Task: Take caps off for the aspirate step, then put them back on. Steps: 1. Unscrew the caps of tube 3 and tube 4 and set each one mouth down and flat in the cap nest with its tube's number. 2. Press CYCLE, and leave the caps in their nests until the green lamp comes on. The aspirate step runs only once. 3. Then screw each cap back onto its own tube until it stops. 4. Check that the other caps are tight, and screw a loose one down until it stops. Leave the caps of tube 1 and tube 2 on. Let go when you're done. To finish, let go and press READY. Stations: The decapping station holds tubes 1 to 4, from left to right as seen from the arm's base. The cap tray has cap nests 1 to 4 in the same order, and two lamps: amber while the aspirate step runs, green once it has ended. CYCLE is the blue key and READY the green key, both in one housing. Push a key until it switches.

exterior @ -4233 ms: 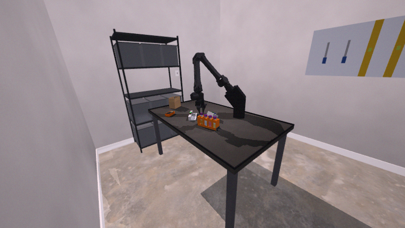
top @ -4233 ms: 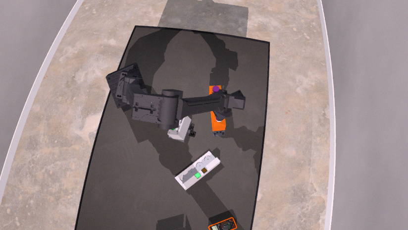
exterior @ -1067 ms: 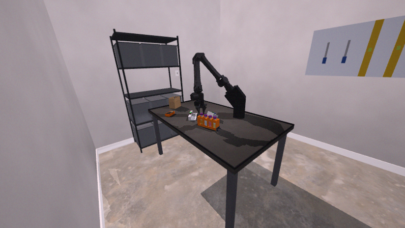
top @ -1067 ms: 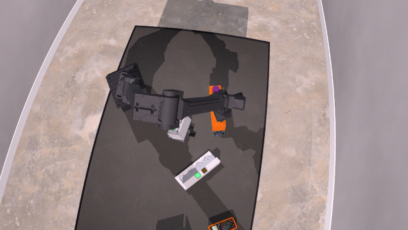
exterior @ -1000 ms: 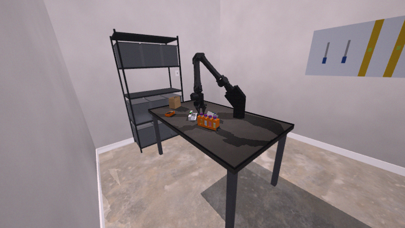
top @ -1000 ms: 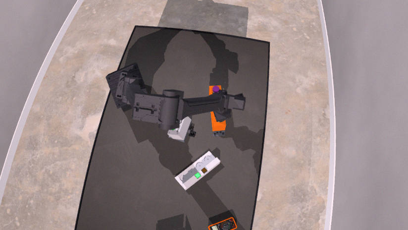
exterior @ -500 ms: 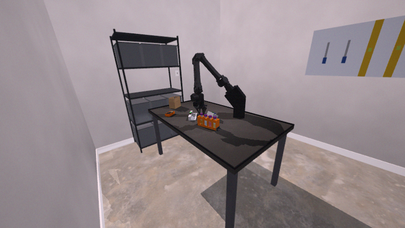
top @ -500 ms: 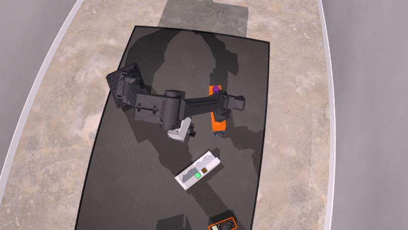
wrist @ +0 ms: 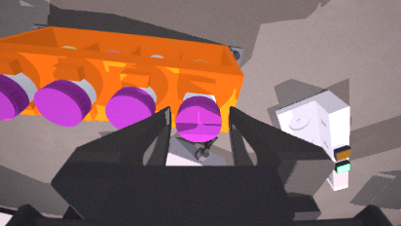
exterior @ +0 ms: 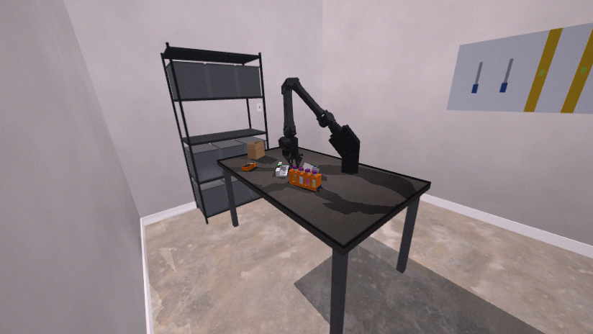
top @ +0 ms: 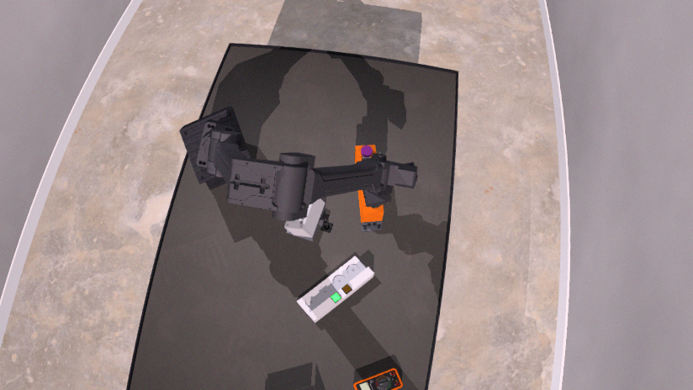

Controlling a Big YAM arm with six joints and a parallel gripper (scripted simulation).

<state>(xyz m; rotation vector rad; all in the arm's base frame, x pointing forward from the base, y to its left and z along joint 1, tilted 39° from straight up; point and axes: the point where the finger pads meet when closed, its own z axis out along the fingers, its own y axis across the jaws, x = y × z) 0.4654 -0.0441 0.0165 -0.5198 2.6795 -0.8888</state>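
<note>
Gripper (top: 376,197) (exterior: 293,162) (wrist: 200,113) perhaps hides middle caps overhead

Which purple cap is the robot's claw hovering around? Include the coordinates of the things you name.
On the dark table (top: 412,102) (exterior: 373,186) sits an orange tube holder (top: 371,214) (exterior: 304,185) (wrist: 234,80). Of its four purple caps, yours (wrist: 199,122) is the end one, nearest the white tray (top: 310,309) (exterior: 278,173) (wrist: 340,117), between the open gripper's (wrist: 200,114) fingers.

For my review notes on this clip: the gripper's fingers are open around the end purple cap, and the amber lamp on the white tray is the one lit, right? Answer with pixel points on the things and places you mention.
Not quite: the lit lamp is the green one (top: 335,297) (wrist: 343,168), while the amber (top: 346,289) (wrist: 343,154) is dim, as the top view shows. The rest stands.
</note>
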